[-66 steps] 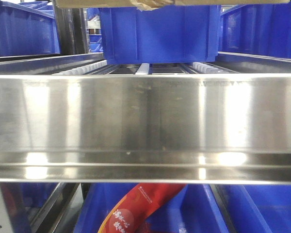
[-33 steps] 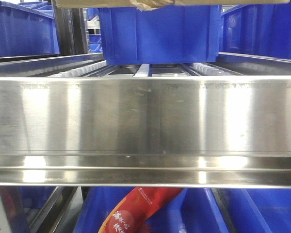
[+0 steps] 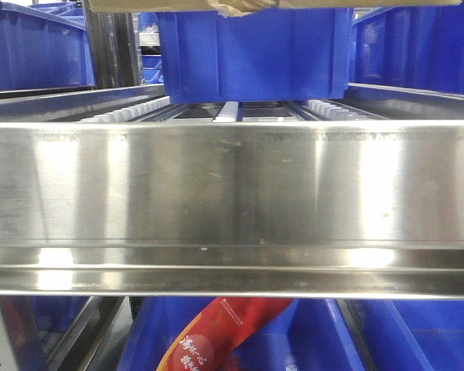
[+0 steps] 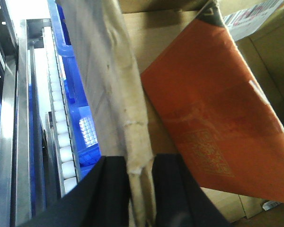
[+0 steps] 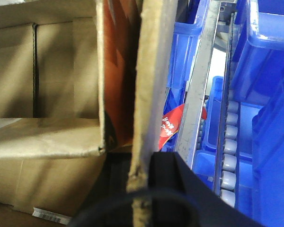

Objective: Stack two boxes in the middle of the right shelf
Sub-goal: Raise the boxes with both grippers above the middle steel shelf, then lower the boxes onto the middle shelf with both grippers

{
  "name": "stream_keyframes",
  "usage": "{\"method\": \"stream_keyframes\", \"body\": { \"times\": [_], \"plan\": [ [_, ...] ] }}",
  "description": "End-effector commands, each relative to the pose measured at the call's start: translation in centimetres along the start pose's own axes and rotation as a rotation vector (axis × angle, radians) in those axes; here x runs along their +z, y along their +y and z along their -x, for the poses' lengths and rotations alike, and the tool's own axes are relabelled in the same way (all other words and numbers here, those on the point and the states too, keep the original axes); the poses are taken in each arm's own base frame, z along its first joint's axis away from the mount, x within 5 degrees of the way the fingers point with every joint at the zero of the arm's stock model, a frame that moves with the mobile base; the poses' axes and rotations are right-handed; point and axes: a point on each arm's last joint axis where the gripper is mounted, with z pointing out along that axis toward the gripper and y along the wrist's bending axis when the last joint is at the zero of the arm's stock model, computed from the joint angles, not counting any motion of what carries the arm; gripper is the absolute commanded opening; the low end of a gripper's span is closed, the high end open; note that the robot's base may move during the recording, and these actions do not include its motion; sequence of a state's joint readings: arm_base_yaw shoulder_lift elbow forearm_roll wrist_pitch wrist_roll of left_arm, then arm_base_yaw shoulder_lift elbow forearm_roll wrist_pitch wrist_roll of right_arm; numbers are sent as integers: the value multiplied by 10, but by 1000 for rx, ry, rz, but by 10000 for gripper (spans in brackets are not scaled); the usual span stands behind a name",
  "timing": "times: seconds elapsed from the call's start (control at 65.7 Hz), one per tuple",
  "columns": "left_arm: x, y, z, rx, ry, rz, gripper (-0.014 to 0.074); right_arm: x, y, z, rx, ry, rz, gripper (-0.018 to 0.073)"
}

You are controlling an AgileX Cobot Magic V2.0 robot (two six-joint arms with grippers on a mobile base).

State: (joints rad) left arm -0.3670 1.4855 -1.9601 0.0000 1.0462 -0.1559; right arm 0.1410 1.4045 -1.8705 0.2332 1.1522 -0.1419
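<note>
The shiny steel shelf lip [image 3: 232,193] fills the front view. A strip of a brown cardboard box's underside with loose tape [image 3: 216,5] shows along the top edge, above the shelf. My left gripper [image 4: 141,161] is shut on an upright cardboard wall [image 4: 113,85] of the open box. An orange printed panel [image 4: 213,109] lies inside it. My right gripper [image 5: 141,158] is shut on another cardboard wall [image 5: 154,71], with red print showing inside. The rest of the box is out of view.
A blue bin [image 3: 255,54] stands at the back of the shelf on white roller tracks [image 3: 228,110]. More blue bins flank it and sit below, with a red packet [image 3: 216,332] in one. Rollers and bins [image 5: 270,94] lie right of my right gripper.
The shelf lip has slid slightly lower in the front view. The box edge stays at the top of the frame.
</note>
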Motion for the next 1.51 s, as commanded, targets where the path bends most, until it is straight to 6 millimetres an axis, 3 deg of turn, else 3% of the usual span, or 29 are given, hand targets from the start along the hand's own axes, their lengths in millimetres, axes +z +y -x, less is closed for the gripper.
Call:
{"method": "stream_keyframes", "body": {
  "times": [0.0, 0.32, 0.563, 0.7, 0.867, 0.974, 1.126, 1.217, 1.294, 1.415, 1.491],
  "plan": [
    [-9, 1, 9, 19, -92, 4, -111, -7, -4, 8, -23, -83, -48, -151],
    [-9, 1, 9, 18, -90, 2, -111, -7, -2, 10, -10, -103, -24, -151],
    [-6, 5, -12, 39, 142, 38, -111, -6, 5, -4, 15, 46, 58, -151],
    [13, 6, -22, 55, 216, 47, -111, 6, 3, -13, 28, 96, 61, -151],
    [50, 10, -36, 85, 315, 63, -111, 34, -2, -40, 64, 227, 66, -151],
    [65, 12, -40, 93, 347, 80, -111, 48, -5, -55, 82, 282, 66, -151],
    [79, 13, -45, 95, 377, 86, -111, 56, -7, -60, 92, 277, 60, -151],
    [81, 13, -45, 95, 381, 86, -32, 57, -7, -58, 92, 261, 57, -83],
    [81, 13, -45, 95, 381, 86, 93, 57, -7, -58, 92, 261, 57, 45],
    [81, 13, -45, 95, 381, 86, 416, 56, -7, -58, 91, 259, 57, 403],
    [79, 13, -45, 95, 377, 86, 620, 55, -7, -57, 90, 253, 56, 566]
  ]
}}
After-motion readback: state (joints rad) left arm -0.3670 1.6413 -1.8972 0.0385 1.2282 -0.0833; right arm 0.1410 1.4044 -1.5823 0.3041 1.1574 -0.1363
